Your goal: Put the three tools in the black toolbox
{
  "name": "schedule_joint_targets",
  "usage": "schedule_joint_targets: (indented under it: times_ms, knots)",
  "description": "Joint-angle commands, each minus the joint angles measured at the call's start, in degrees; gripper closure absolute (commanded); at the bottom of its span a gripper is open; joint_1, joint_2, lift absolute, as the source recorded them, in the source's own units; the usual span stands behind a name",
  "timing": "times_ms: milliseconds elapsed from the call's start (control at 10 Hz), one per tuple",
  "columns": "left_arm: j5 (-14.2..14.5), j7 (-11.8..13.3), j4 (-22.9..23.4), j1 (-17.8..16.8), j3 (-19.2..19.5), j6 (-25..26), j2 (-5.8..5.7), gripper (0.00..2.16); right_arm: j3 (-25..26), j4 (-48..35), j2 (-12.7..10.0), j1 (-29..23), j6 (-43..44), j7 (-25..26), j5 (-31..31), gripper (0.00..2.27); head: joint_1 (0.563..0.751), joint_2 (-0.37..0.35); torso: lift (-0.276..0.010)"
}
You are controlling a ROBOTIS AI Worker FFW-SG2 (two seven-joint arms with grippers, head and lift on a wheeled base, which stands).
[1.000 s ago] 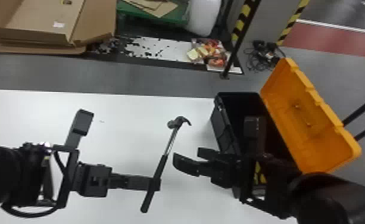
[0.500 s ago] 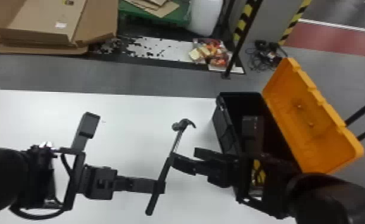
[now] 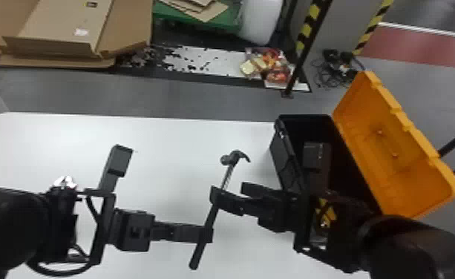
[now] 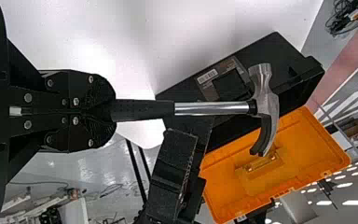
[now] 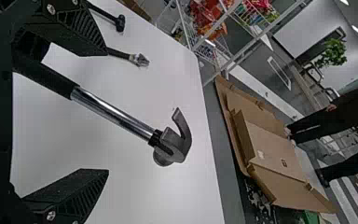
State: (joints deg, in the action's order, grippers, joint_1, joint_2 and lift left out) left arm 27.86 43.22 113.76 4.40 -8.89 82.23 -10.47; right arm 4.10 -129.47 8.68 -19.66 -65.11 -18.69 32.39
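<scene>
"Orange lid [image 3: 393,144] open on your black toolbox [image 3: 282,157] in the head view. How far along are you?"

"Early, I'd judge. Your hammer [image 3: 210,217] is held over the table [image 3: 163,156], outside the box, so that one isn't put away. Your left gripper [image 3: 207,235] points in from the left, clenched on the lower handle. Your right gripper [image 3: 231,191] points back at it from the box side, fingers spread, higher up the handle. You look set for a handover."

"What does your left wrist view give you?"

"Your left fingers pinched together on the grip, the hammer sticking straight out past them, with the open toolbox beyond."

"And your right wrist view?"

"You have two more tools on the table: a black round-headed one [image 5: 120,23] and a silver-tipped one [image 5: 138,59]. So you likely have all three left to box. Your right fingers are parted, with the hammer handle running between them, nearer one; whether that one touches it, you can't tell."
</scene>
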Motion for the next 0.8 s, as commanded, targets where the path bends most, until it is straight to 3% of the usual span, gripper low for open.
schedule_joint_targets:
  times_ms: [0, 400, 500, 600, 700]
  knots:
    - [0.0, -0.24, 0.06, -0.09, -0.43, -0.18, 0.01, 1.79, -0.94, 0.01, -0.5, 0.32, -0.94, 0.94, -0.05, 0.15, 0.695, -0.178, -0.055]
    - [0.09, -0.51, 0.06, -0.09, -0.78, -0.18, 0.01, 1.79, -1.91, 0.1, -1.56, 0.58, -1.47, 1.11, -0.66, 0.24, 0.695, -0.16, -0.055]
    - [0.18, -0.51, 0.06, -0.09, -0.78, -0.18, 0.01, 1.79, -1.91, 0.27, -1.65, 0.58, -1.65, 1.03, -0.58, 0.58, 0.695, -0.155, -0.055]
    - [0.18, -0.51, 0.06, -0.09, -0.78, -0.18, 0.01, 1.79, -1.91, 0.27, -1.65, 0.58, -2.7, 1.03, -0.58, 1.65, 0.695, -0.152, -0.055]
    - [0.18, -0.51, 0.06, 0.0, -0.69, -0.18, 0.01, 1.79, -2.17, 0.27, -1.65, 0.58, -3.05, 1.73, -0.75, 2.05, 0.695, -0.151, -0.055]
